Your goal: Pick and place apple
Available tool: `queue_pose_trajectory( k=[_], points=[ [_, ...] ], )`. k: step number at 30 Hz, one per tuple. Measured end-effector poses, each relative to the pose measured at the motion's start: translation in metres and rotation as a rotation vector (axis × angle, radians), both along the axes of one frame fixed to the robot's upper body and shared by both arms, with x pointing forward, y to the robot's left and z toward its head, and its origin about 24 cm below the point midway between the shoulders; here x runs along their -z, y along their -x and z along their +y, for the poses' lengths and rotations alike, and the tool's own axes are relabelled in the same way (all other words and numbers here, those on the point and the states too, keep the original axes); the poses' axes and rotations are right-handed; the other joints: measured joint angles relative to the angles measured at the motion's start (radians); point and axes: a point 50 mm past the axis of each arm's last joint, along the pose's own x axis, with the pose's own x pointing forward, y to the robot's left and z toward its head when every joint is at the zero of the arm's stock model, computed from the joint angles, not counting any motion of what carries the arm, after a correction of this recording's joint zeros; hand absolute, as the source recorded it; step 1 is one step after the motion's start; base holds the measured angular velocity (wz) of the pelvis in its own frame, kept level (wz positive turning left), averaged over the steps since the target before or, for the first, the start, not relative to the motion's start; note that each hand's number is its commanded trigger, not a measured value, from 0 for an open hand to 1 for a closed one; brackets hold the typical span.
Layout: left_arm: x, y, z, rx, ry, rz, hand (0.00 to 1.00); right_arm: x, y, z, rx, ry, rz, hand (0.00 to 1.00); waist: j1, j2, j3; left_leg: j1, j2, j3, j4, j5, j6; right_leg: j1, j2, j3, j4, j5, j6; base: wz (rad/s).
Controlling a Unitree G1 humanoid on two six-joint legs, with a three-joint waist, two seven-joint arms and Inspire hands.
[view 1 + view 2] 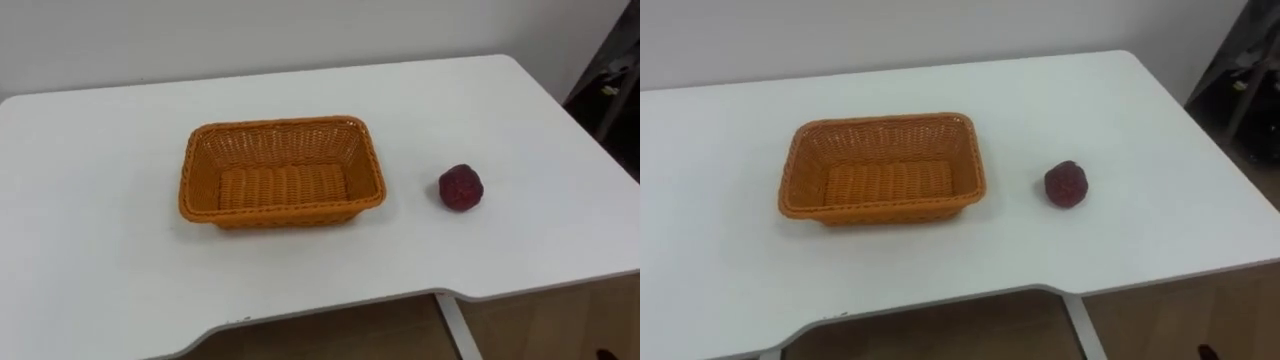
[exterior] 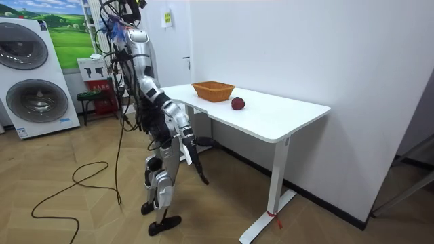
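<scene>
Apple sits on table beside empty basket, not grabbed yet; right hand hangs low, gripper open.

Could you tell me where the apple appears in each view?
Left eye view: the apple lies right of centre, right of the basket.
Right eye view: likewise, nearer centre.
Room view: on the table, beside the basket, toward the room view's right.
Shared landmark: the orange basket.

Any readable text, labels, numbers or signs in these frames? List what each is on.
Nothing legible.
Yellow sign on the wall: too small to read.
Red and white sign by the washing machine: blurred.
Basket, apple, table: no print.
</scene>
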Motion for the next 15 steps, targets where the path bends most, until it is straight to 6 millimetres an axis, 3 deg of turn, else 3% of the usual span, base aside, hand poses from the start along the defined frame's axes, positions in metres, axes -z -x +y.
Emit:
queue_pose_trajectory(
  k=[4,7,11,15],
  points=[
    [0.000,-0.001,0.000,0.003,0.002,-0.007,0.00,-0.020,-0.012,-0.013,0.048,0.096,0.000,0.00,0.001,0.010,-0.0009,-0.003,-0.001,0.000,-0.001,0.000,0.000,0.002,0.000,0.002,0.000,0.000,0.000,0.00],
    [0.000,-0.002,-0.001,0.018,0.004,-0.014,0.00,-0.048,-0.031,-0.023,0.012,0.221,-0.002,0.00,-0.001,0.023,0.0021,-0.004,-0.001,-0.002,-0.003,0.000,0.000,-0.006,0.000,0.002,0.002,0.000,0.000,0.00],
    [0.001,-0.003,-0.004,0.018,0.014,-0.017,0.00,-0.083,-0.051,-0.028,-0.045,0.433,0.021,0.00,0.002,0.020,0.0013,-0.008,0.000,-0.006,-0.001,0.000,0.000,-0.007,0.000,-0.004,-0.001,0.000,0.000,0.03],
    [0.002,-0.004,-0.007,0.053,0.022,-0.014,0.00,-0.101,-0.065,-0.023,-0.108,0.563,0.042,0.00,0.006,0.013,-0.0003,-0.021,-0.001,-0.008,0.005,0.001,0.001,-0.022,-0.001,-0.005,0.002,0.000,0.000,0.01]
  ],
)
